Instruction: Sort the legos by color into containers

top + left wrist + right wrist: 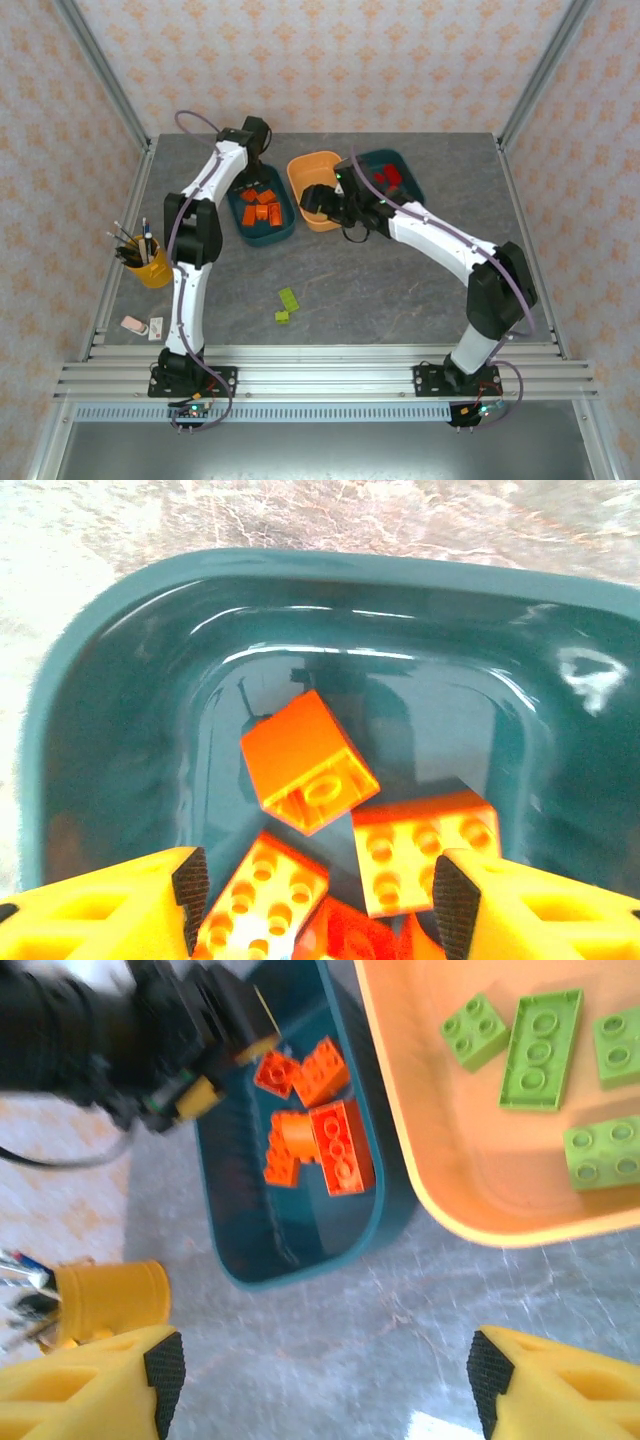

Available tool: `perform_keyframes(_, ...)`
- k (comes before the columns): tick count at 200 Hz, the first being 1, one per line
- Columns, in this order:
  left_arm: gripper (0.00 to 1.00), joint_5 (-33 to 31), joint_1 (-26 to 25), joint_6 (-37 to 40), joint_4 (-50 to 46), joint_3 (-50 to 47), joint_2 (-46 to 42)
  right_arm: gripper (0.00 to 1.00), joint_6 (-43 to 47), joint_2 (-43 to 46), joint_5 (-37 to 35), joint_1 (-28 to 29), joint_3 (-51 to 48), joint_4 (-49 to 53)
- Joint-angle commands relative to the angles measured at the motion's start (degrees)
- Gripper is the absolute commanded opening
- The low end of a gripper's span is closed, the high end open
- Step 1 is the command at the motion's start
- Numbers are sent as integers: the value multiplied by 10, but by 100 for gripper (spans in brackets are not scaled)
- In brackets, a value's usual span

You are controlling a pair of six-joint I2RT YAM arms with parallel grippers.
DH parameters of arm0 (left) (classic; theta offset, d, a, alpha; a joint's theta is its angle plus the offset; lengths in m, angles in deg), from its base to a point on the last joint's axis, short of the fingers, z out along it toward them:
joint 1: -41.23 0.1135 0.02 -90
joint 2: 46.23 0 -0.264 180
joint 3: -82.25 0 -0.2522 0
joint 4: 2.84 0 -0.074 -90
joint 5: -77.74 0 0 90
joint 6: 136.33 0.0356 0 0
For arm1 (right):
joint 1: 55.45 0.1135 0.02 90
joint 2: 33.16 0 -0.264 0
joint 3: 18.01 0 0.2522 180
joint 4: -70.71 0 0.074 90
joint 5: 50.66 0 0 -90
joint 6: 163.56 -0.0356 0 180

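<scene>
Left wrist: left gripper (320, 895) hangs open and empty above orange bricks (308, 762) in the teal tray (100, 730); dipping lower could knock one out.

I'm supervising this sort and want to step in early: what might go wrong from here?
1. The left jaws hang open low over the orange bricks in the left teal tray; lifting may snag one.
2. The two lime green bricks on the table lie close together; grasping one may shove the other.
</scene>
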Motion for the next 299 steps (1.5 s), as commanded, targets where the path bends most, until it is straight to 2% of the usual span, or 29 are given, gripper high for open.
perform_keyframes(1,67,16,-16,-23,9,-37,-110,74,114,-16,-65,50,25,141)
perform_keyframes(29,71,34,-21,-50,54,-181,-234,72,138,-38,-105,113,22,186)
perform_keyframes(52,73,31,-21,-71,80,-327,-373,71,138,-75,-121,160,37,208)
perform_keyframes(92,74,25,-23,-96,67,-551,-584,72,143,-184,-132,215,120,268)
perform_keyframes(123,76,34,-24,-121,45,-674,-742,72,130,-238,-133,228,155,286)
perform_keyframes(152,78,38,-24,-129,1,-717,-852,68,121,-267,-137,231,172,301)
perform_keyframes(186,78,54,-24,-127,-37,-737,-907,60,117,-286,-134,236,181,300)
perform_keyframes(242,78,69,-24,-127,-33,-750,-920,55,98,-306,-137,240,190,305)
perform_keyframes(299,78,107,-25,-109,7,-756,-919,34,81,-310,-159,240,183,316)
